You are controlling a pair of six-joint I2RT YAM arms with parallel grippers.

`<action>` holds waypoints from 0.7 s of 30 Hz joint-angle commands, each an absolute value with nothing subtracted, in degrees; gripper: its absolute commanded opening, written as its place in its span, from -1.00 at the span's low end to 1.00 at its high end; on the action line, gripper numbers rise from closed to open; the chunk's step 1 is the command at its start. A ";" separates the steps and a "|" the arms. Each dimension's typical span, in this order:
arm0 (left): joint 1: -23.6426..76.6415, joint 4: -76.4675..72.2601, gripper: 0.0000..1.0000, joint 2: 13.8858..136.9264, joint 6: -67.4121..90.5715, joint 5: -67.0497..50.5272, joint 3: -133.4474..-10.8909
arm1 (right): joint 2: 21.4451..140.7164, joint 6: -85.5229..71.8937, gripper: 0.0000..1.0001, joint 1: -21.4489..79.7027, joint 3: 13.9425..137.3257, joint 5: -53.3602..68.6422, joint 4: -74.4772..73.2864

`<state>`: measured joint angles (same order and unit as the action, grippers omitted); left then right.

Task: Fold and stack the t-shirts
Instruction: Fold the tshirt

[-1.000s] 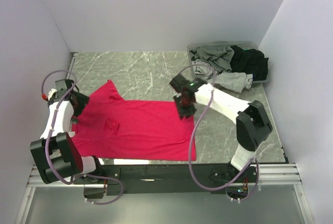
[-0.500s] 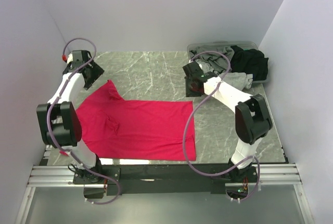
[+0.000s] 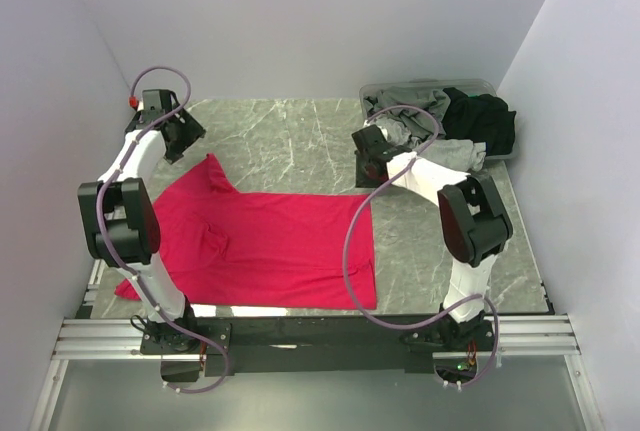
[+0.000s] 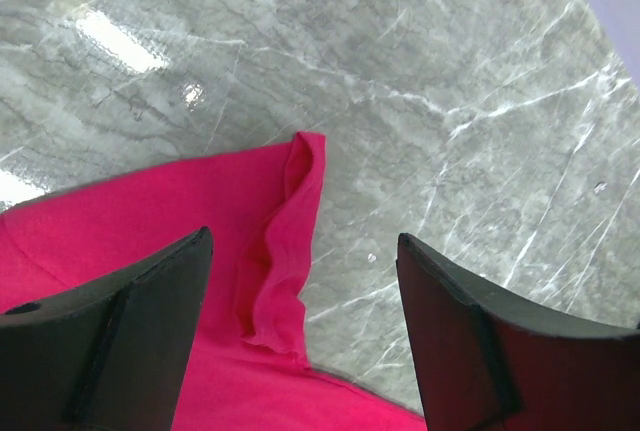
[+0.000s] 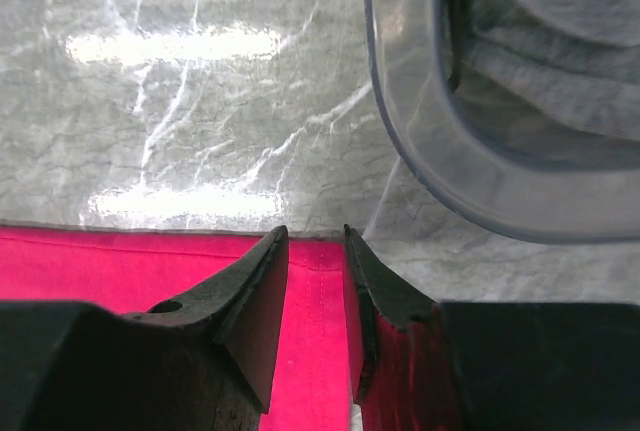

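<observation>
A bright pinkish-red t-shirt (image 3: 265, 241) lies spread flat on the marble table, its far sleeve (image 3: 210, 167) bunched. My left gripper (image 3: 183, 141) hovers just beyond that sleeve, open and empty; in the left wrist view (image 4: 302, 238) the rumpled sleeve edge (image 4: 285, 241) lies below the wide gap. My right gripper (image 3: 372, 161) is above the shirt's far right corner (image 3: 365, 194). Its jaws (image 5: 314, 231) stand narrowly apart with nothing between them, the hem (image 5: 318, 281) flat beneath. Grey (image 3: 415, 106) and black (image 3: 485, 116) t-shirts are heaped in the tub.
A grey plastic tub (image 3: 430, 85) stands at the far right corner; its rim (image 5: 420, 141) is close to my right gripper. A grey shirt (image 3: 445, 156) hangs over its near side. Walls enclose the table on three sides.
My left gripper swung from the shirt's near left side to beyond the far sleeve. My right gripper moved farther out and sank low over the shirt's far right corner.
</observation>
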<state>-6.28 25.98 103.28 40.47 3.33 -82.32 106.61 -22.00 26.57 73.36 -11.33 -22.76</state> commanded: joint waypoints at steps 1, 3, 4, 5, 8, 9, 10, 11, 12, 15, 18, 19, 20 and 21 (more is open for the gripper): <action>-6.06 25.40 0.60 103.97 38.67 1.76 -85.43 | 107.23 -23.46 -0.29 26.37 73.48 -11.34 -21.36; -6.06 25.31 0.60 104.32 38.85 1.41 -85.43 | 107.14 -23.73 -0.29 26.37 72.78 -11.42 -21.62; -6.06 25.23 0.59 104.41 38.76 1.32 -85.43 | 107.23 -23.82 -0.29 26.37 72.43 -11.60 -21.27; -6.06 25.14 0.60 104.59 38.85 1.23 -85.34 | 107.14 -23.82 -0.29 26.37 71.99 -11.95 -21.18; -6.06 25.05 0.60 104.68 38.76 0.79 -85.08 | 107.75 -23.99 -0.30 26.28 71.72 -12.13 -21.36; -6.06 25.05 0.60 104.85 38.76 0.62 -84.99 | 107.84 -24.08 -0.30 26.37 71.72 -12.39 -21.62; -6.06 25.05 0.60 104.85 38.76 0.53 -84.99 | 108.10 -24.26 -0.30 26.37 71.63 -12.57 -21.80; -6.06 25.05 0.60 104.85 38.85 0.53 -84.90 | 108.02 -24.52 -0.30 26.37 71.28 -12.66 -21.62; -6.06 24.96 0.60 104.85 38.85 0.53 -84.82 | 107.93 -24.52 -0.30 26.45 70.32 -12.66 -21.27; -5.98 24.87 0.60 104.85 38.76 0.53 -84.90 | 108.02 -24.52 -0.30 26.37 69.09 -12.31 -20.22; -6.06 25.22 0.60 105.12 38.41 0.53 -85.25 | 108.72 -24.61 -0.30 26.37 68.91 -12.04 -19.60; -6.06 25.22 0.59 105.03 38.23 0.53 -85.51 | 109.07 -24.61 -0.30 26.37 68.73 -12.04 -19.25; -6.06 25.31 0.60 105.12 38.15 0.53 -85.52 | 109.16 -24.44 -0.30 26.37 68.64 -11.95 -18.99; -5.98 25.31 0.59 105.12 38.14 0.53 -85.69 | 109.25 -24.43 -0.30 26.37 68.47 -12.04 -18.81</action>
